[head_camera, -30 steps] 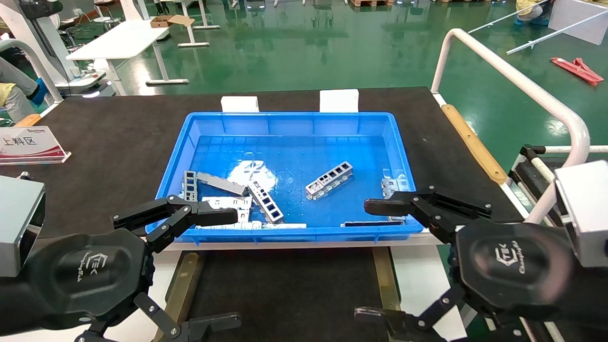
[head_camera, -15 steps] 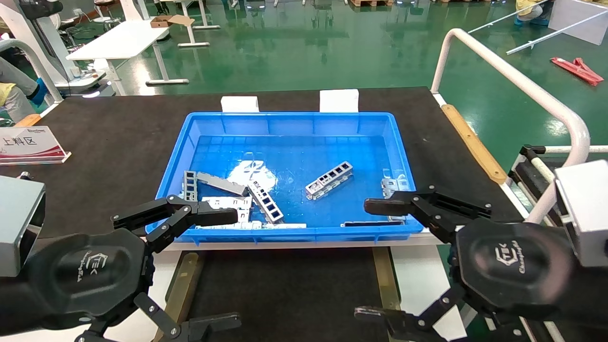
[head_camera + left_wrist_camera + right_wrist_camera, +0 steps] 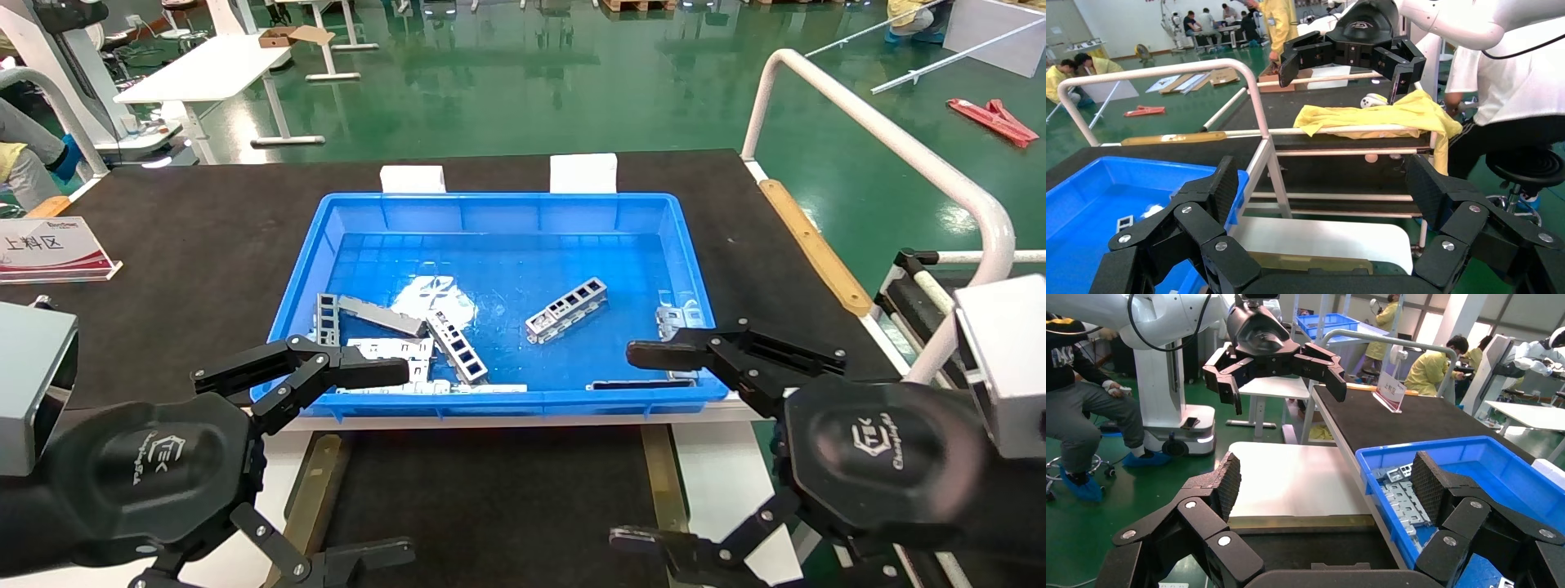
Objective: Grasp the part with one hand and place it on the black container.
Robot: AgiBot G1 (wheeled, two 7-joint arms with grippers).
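Meanwhile part (image 3: 567, 309) in blue bin (image 3: 498, 404), beyond both spread jaws.

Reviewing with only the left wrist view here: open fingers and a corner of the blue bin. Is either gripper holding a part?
Observer: No. The head view shows the left gripper open and empty, before the blue bin's near-left corner.
Operator: The right one?
Observer: The right gripper is open and empty too, at the near-right corner.
Operator: Where's the black container?
Observer: The black container sits just nearer the robot than the bin, between both grippers; no part lies on it.
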